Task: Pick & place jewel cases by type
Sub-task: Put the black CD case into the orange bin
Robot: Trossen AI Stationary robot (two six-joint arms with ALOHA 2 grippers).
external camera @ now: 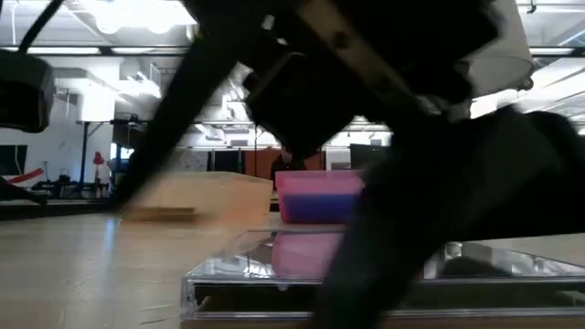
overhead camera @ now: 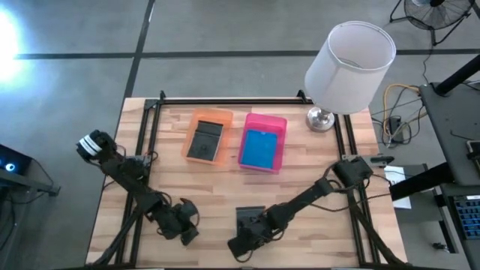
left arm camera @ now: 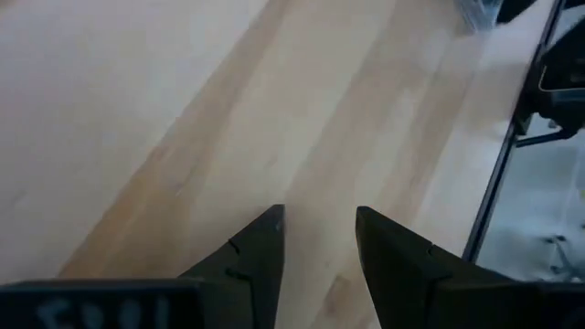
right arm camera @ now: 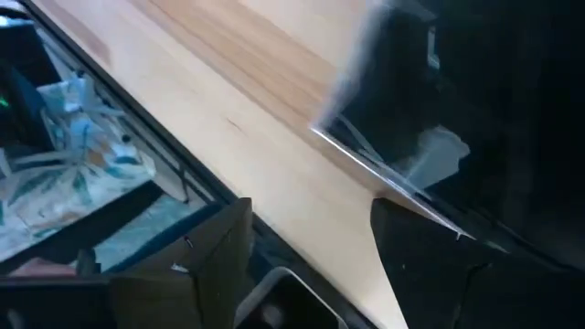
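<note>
While both arms work low at the near edge of the light wooden table (overhead camera: 300,180), the two trays sit side by side toward its far side. The shallow orange plastic tray (overhead camera: 217,118) holds a dark grey-black jewel case (overhead camera: 205,140) lying flat. The pink plastic tray (overhead camera: 279,124) just to its right holds bright blue jewel case plastic (overhead camera: 260,148), flat as well; how many are stacked there cannot be told.

One more dark jewel case with a clear cover (overhead camera: 247,219) lies flat on the table near the front edge, its square sides roughly in line with the table's edges. The right gripper (overhead camera: 241,244) is at this case's near edge, fingers spread apart, one dark finger (right arm camera: 430,251) overlapping the case's corner.

The left gripper (overhead camera: 187,227) hovers above bare wood just to the left, jaws parted with nothing between them.

A white-shaded lamp on a chrome base (overhead camera: 346,64) stands at the far right corner, well apart from the trays.
</note>
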